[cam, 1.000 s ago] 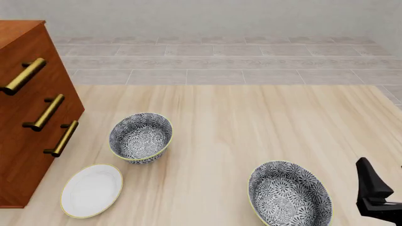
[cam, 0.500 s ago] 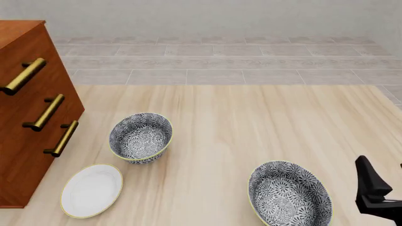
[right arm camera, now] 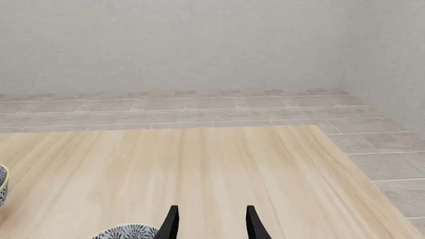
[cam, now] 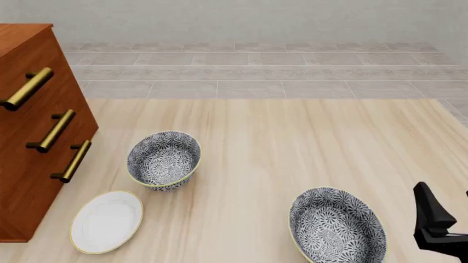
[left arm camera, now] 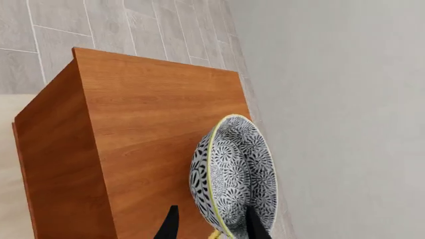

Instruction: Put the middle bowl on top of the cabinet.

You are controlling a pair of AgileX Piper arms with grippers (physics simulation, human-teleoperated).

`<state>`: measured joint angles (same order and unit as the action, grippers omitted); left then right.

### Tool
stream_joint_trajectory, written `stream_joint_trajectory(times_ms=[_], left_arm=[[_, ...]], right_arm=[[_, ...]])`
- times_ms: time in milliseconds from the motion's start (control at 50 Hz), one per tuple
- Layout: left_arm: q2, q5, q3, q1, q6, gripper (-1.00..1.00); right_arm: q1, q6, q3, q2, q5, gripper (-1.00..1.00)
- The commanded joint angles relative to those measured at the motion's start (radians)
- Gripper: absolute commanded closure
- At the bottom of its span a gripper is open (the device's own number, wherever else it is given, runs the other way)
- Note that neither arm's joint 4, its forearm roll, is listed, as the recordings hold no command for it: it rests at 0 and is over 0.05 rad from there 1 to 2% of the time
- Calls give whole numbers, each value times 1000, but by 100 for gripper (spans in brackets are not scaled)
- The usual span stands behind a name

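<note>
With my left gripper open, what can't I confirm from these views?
- Front view: cabinet top, left arm and middle bowl are cut off by the left edge.
- Left wrist view: bowl sits between the left gripper fingers; its contact with the cabinet top is hidden.
- Right gripper: holds nothing.

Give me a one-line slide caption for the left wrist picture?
Left gripper stands open around the patterned middle bowl's rim at the cabinet top.

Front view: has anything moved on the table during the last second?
Nothing visibly changed. The two patterned bowls, one near the cabinet at and one at the near edge, the white plate and the right gripper all sit where they were.
</note>
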<state>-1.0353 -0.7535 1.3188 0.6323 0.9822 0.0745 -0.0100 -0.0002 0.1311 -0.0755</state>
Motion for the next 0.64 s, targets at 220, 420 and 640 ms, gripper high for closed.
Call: stream_joint_trajectory(times_ms=[220,420,640], left_arm=[[203,226,-104,-70,49,-100],[256,288,-156,-121,71,-100],[256,288,-156,-121,71,-100]], right_arm=[[2,-1,0,-23,26,-100],[5,0,0,-28,32,-100],[7,0,-1,-36,42,-100]])
